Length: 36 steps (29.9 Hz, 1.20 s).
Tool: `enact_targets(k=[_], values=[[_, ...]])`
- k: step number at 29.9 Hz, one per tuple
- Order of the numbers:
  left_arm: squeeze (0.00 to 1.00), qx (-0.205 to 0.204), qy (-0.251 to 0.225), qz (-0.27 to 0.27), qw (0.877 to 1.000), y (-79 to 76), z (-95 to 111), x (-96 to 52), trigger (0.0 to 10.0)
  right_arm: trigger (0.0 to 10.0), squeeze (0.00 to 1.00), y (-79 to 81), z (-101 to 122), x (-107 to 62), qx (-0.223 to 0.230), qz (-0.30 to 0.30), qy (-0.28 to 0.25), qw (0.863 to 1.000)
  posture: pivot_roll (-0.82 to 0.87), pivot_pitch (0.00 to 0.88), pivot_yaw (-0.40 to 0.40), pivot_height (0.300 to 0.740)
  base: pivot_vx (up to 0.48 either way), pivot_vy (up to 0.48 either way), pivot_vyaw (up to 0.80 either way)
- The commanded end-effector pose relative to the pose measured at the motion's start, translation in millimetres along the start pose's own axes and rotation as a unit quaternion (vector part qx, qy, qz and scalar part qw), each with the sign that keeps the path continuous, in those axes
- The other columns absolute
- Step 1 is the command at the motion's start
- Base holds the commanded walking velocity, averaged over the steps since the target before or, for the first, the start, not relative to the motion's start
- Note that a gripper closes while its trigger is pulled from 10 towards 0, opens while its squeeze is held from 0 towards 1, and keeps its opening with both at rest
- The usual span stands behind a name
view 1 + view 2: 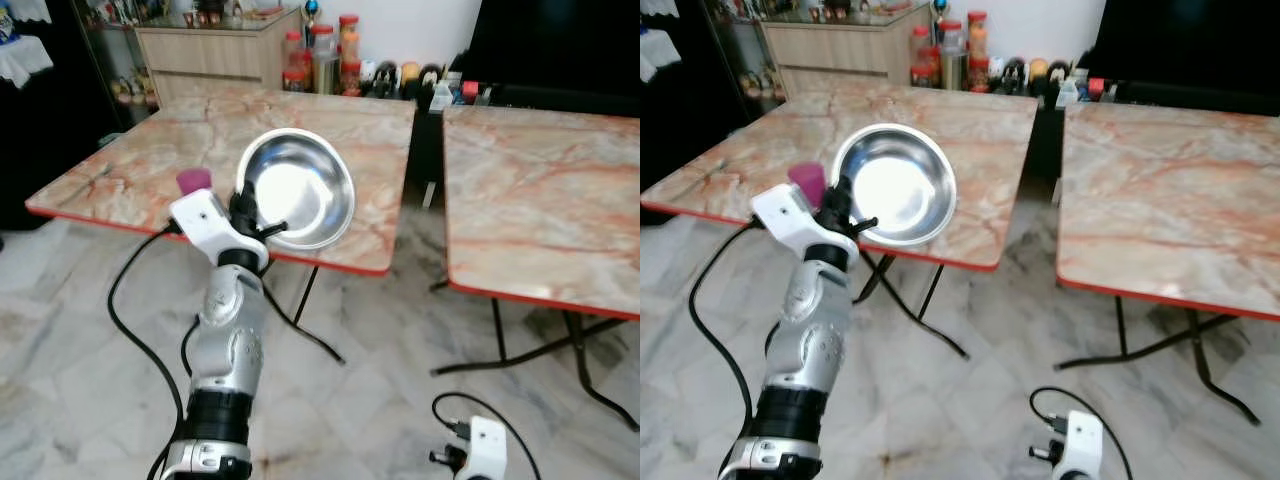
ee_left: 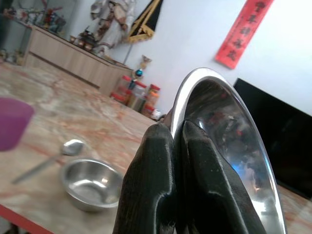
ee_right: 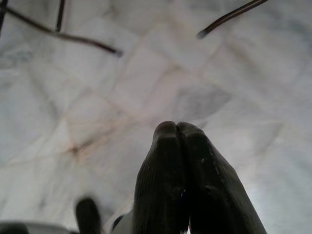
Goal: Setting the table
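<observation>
Upraised, left arm's jaws pinch the steel bowl [image 1: 298, 189] rim; right jaws pressed together.

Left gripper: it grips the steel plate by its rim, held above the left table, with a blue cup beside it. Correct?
Not quite: the cup is purple, not blue, as the left eye view shows. The left gripper does grip the steel plate by its rim above the left table.

Spice jars [image 1: 322, 55] beside black television [image 1: 555, 45].
</observation>
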<state>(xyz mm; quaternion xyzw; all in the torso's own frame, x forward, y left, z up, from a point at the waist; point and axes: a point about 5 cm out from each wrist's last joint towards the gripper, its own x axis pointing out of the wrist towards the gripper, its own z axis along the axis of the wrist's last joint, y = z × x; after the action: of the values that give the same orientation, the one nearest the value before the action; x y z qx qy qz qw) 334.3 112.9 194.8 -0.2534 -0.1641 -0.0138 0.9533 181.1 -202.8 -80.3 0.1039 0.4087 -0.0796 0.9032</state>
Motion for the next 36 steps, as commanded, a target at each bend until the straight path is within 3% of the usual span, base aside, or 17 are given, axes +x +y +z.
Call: enact_targets(k=[1, 15, 36], values=[[0.00, 0.002, -0.007, 0.005, 1.000, 3.5, 5.1, 1.2, 10.0, 10.0, 0.00, 7.0, 1.1, 1.4, 0.007, 0.007, -0.001, 1.000, 0.00, 0.000, -0.032, 0.740, 0.000, -0.375, 0.00], [0.00, 0.006, 0.000, 0.003, 1.000, 5.3, 4.1, 1.7, 10.0, 10.0, 0.00, 10.5, -1.3, 1.4, 0.006, 0.008, 0.001, 1.000, -0.01, 0.000, -0.024, 0.740, 0.000, -0.372, 0.00], [0.00, 0.007, 0.018, -0.020, 1.000, -4.1, -4.5, -3.0, 10.0, 10.0, 0.00, 8.0, 0.1, 1.2, 0.016, 0.001, -0.005, 1.000, -0.01, 0.000, -0.028, 0.740, 0.034, -0.369, 0.00]])
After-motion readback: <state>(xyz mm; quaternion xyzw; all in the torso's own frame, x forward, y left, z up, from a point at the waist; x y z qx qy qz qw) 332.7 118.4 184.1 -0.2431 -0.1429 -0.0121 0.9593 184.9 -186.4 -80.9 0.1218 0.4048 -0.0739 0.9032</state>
